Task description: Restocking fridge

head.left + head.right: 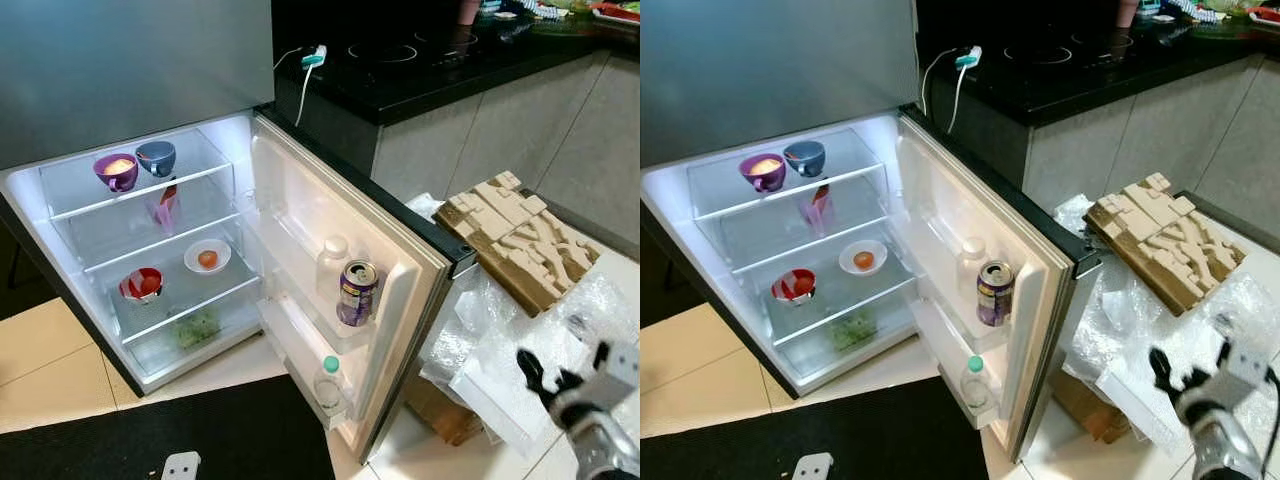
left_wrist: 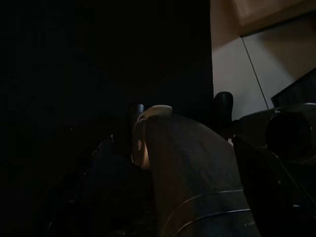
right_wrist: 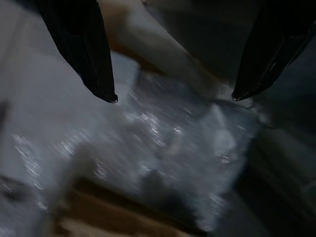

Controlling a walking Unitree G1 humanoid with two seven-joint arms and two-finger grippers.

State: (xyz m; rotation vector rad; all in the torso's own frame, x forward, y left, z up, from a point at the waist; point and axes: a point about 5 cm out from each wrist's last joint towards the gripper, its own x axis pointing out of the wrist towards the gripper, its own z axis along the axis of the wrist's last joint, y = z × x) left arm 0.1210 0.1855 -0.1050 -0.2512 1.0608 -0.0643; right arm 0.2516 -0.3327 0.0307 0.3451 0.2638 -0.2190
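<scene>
Purple drink can (image 1: 357,292) upright in open fridge door's (image 1: 340,250) middle rack, long axis vertical, clear bottle (image 1: 331,262) just beside it on hinge-ward side. Second bottle w/ green cap (image 1: 329,384) upright in lower door rack. On fridge shelves (image 1: 140,190): purple cup (image 1: 117,171) and blue cup (image 1: 156,157) touching on top shelf, pink item below, white plate w/ orange thing (image 1: 207,257), red-white bowl (image 1: 142,285), greens (image 1: 197,327) in bottom drawer.

Right end effector (image 1: 557,385) low at right of scene, well apart from door racks, hovering over crinkled plastic wrap (image 1: 480,330) and white foam on floor; brown moulded cardboard tray (image 1: 517,238) beyond it. Fingers (image 3: 94,64) spread wide in right wrist view, nothing between them, blurred plastic and a brown edge beneath. No item in grip.

Key relation: door racks and can lie to left of right end effector and higher, w/ door's free edge standing between. Right arm nearer to door than left. Nothing clearly restockable visible near end effector; can't tell what, if anything, sits in the packaging. Judged: swing left to door's outer side and push door shut. Risk: clipping door edge, or knocking can/bottle since they stand close together.

Left arm idle; left wrist view very dark, dim robot leg (image 2: 192,177) and pale floor (image 2: 232,64) only. Left end effector state: can't tell.
</scene>
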